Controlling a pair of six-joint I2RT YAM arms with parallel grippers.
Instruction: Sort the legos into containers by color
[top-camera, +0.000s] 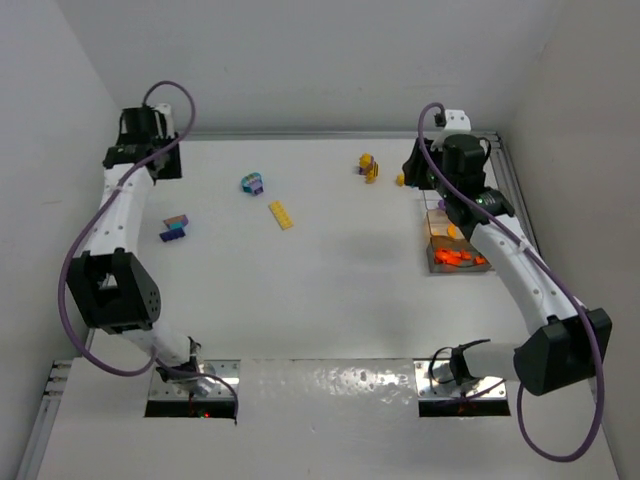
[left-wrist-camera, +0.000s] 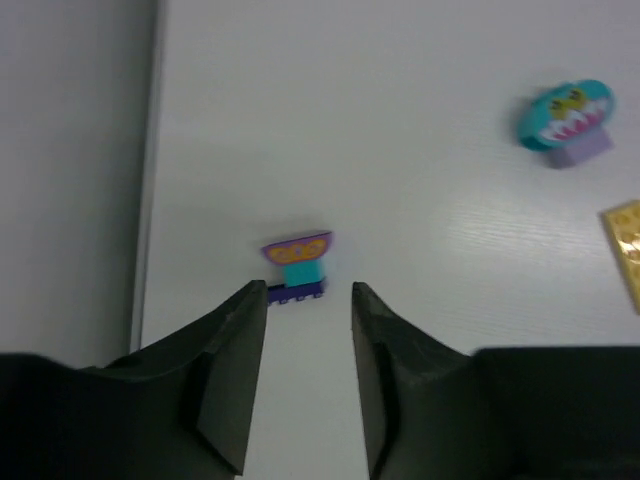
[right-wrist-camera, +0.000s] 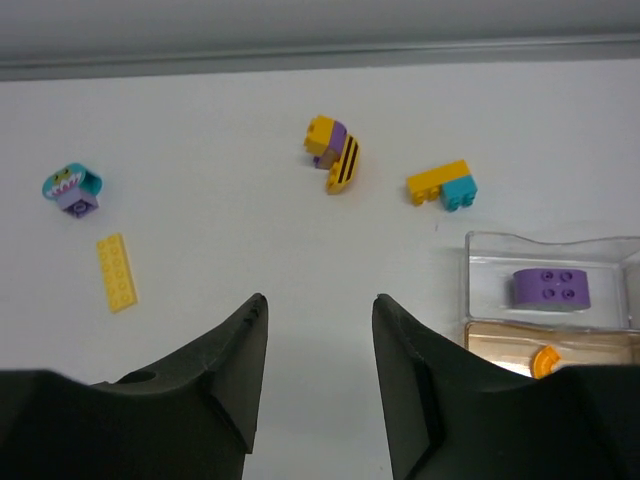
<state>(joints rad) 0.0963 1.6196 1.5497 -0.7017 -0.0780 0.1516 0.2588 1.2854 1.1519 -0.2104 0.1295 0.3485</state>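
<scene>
The legos lie scattered on the white table. A purple, orange and teal clump (left-wrist-camera: 296, 265) lies just beyond my open, empty left gripper (left-wrist-camera: 308, 288), and it also shows in the top view (top-camera: 175, 228). A teal and purple clump (top-camera: 252, 184), a yellow plate (top-camera: 282, 215) and a yellow and purple clump (top-camera: 368, 166) lie mid-table. My right gripper (right-wrist-camera: 318, 300) is open and empty above bare table, left of the clear container (right-wrist-camera: 470, 270). The container holds a purple brick (right-wrist-camera: 548, 286) and orange bricks (top-camera: 455, 257). A yellow and teal brick (right-wrist-camera: 443, 184) lies just beyond it.
The left wall runs close beside the left gripper (top-camera: 158, 168). The back wall and a metal rail (top-camera: 505, 170) stand near the right gripper (top-camera: 420, 172). Both arm bases sit at the near edge.
</scene>
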